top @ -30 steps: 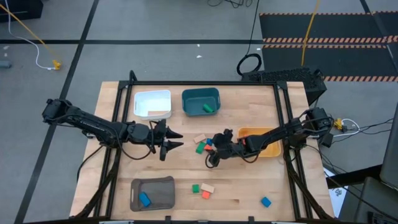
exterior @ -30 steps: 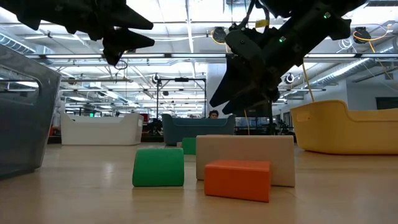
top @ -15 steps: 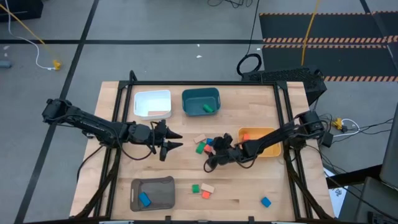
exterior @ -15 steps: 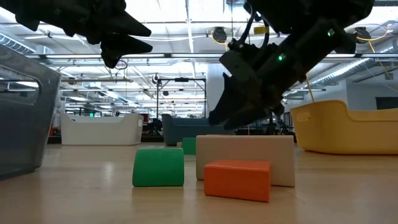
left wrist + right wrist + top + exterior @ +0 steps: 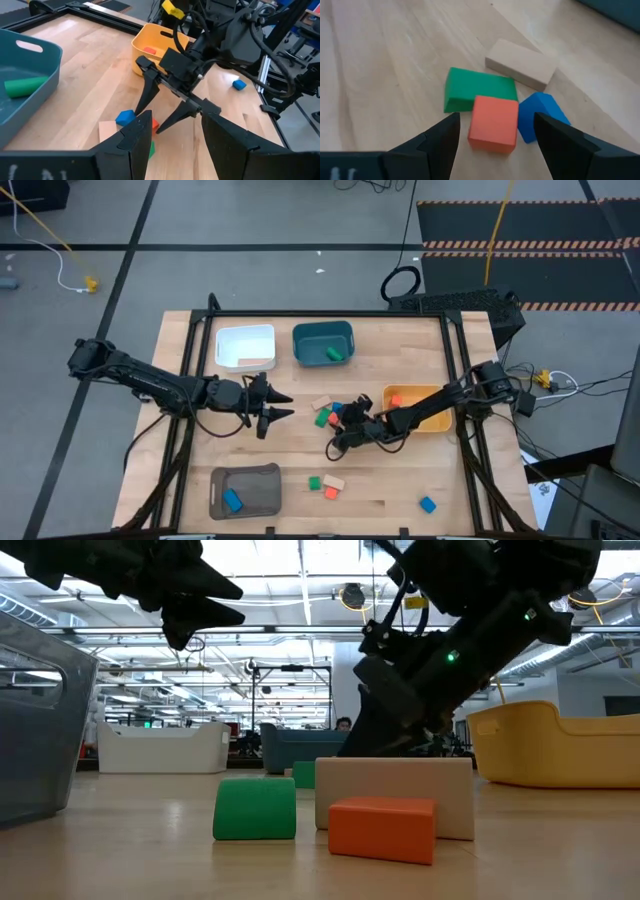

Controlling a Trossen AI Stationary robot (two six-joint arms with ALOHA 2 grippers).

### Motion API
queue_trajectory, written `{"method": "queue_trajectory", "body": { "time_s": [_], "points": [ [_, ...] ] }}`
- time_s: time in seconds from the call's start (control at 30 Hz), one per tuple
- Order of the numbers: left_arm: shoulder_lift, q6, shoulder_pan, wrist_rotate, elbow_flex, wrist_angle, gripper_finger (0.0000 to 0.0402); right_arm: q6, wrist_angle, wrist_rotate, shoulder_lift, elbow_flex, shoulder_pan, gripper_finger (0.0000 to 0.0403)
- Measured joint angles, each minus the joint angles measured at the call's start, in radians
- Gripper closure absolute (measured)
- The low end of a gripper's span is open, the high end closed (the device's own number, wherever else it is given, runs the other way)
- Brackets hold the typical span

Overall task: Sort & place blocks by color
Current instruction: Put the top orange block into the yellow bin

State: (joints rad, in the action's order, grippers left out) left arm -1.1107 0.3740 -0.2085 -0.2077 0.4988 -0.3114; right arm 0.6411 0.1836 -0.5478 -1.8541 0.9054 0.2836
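A cluster of blocks lies at the table's middle: a tan brick (image 5: 321,402), a green block (image 5: 322,419), a red-orange cube (image 5: 333,421) and a blue block (image 5: 337,409). My right gripper (image 5: 337,436) is open just near and right of the cluster. In the right wrist view its fingers (image 5: 495,145) stand before the red-orange cube (image 5: 492,122), with the green block (image 5: 480,90) and the blue block (image 5: 540,115) beside it, touching none. My left gripper (image 5: 290,404) is open and empty, left of the cluster.
At the far edge stand a white bin (image 5: 245,347) and a teal bin (image 5: 323,343) holding a green piece. A yellow bin (image 5: 420,408) is at the right, a grey bin (image 5: 245,490) with a blue block near left. Green, tan and red-orange blocks (image 5: 325,485) and a blue block (image 5: 428,504) lie near the front.
My right gripper has gone down toward the table beside the middle cluster of blocks, staying open. The blocks have not moved.
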Motion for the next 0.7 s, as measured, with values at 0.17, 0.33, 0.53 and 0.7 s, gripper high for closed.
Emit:
{"method": "queue_trajectory", "body": {
  "time_s": [0.17,0.33,0.53,0.7],
  "points": [
    [0.0,0.0,0.0,0.0,0.0,0.002,0.0227,0.001,0.0,0.001,-0.02,0.0,-0.001,0.0178],
    [0.0,0.005,0.0,0.0,0.0,0.002,0.0227,0.001,0.001,0.002,-0.029,0.0,-0.002,0.0258],
    [0.0,0.005,0.0,-0.003,0.0,0.002,0.0227,0.002,0.046,0.032,-0.018,0.0,-0.002,0.0288],
    [0.0,-0.013,0.0,-0.004,0.0,-0.008,0.0227,-0.029,0.066,0.088,0.052,0.0,-0.004,0.0288]
  ]
}}
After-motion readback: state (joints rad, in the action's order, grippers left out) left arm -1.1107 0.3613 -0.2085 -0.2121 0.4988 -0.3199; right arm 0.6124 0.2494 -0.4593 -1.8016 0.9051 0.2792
